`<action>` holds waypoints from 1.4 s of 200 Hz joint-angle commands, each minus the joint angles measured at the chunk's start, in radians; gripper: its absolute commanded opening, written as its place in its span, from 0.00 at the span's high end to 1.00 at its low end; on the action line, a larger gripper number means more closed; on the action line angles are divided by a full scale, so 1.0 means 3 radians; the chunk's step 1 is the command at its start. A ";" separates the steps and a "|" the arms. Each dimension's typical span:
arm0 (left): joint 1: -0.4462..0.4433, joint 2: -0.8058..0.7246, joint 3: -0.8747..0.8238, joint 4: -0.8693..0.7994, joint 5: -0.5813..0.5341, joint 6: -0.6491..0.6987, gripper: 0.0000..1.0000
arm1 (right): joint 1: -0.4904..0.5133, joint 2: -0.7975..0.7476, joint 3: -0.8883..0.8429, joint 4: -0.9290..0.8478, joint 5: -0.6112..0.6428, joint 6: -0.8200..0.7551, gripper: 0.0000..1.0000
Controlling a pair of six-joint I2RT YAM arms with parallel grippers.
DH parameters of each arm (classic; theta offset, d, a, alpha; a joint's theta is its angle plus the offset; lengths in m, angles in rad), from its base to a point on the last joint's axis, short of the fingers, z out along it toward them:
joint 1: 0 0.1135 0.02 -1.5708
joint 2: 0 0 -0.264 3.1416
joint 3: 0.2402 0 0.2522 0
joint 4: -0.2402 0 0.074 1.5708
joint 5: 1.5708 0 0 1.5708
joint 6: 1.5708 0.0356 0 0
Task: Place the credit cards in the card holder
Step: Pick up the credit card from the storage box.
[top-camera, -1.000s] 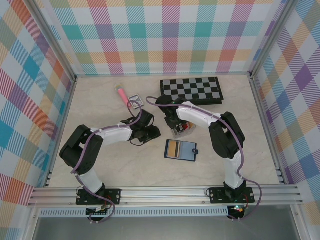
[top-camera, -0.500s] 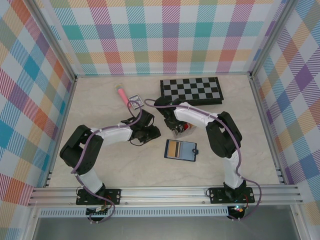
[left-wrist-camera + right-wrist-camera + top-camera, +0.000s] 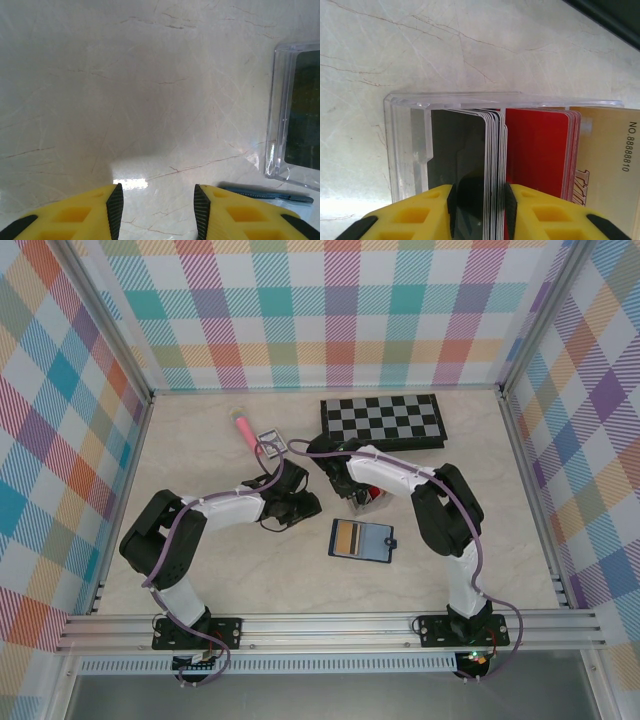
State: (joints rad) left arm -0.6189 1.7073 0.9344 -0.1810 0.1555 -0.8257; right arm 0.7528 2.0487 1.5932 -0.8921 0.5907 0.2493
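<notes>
Standing upright, credit cards (image 3: 493,150) seemingly fill right claw (image 3: 480,200).

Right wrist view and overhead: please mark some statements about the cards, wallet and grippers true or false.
The right gripper straddles the dark cards in the clear stand. True.
The left gripper holds a red card. False: it is open and empty above the table.
The wallet lies open on the table. True.
The chessboard sits nearer the arm bases than the wallet. False: it lies farther back.
The red cards lie loose on the table. False: they stand in the clear stand.
</notes>
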 commanded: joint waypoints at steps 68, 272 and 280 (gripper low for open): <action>0.0033 -0.0039 -0.0036 -0.0056 -0.0018 -0.0020 0.57 | 0.0002 -0.0228 -0.0089 -0.0079 0.0128 0.0048 0.80; 0.0051 -0.0265 0.0019 0.0463 0.0617 -0.0100 0.53 | -0.0403 -0.1668 -0.0890 0.0472 -0.1495 0.0598 0.97; 0.0057 -0.0263 0.0009 0.0650 0.0785 -0.0163 0.52 | -0.0519 -0.1850 -0.1047 0.0637 -0.1772 0.0692 0.97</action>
State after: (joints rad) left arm -0.6178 1.6699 0.9318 -0.1390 0.2420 -0.8364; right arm 0.6647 1.6226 1.3758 -0.8162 0.2913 0.3607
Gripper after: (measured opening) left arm 0.464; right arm 0.053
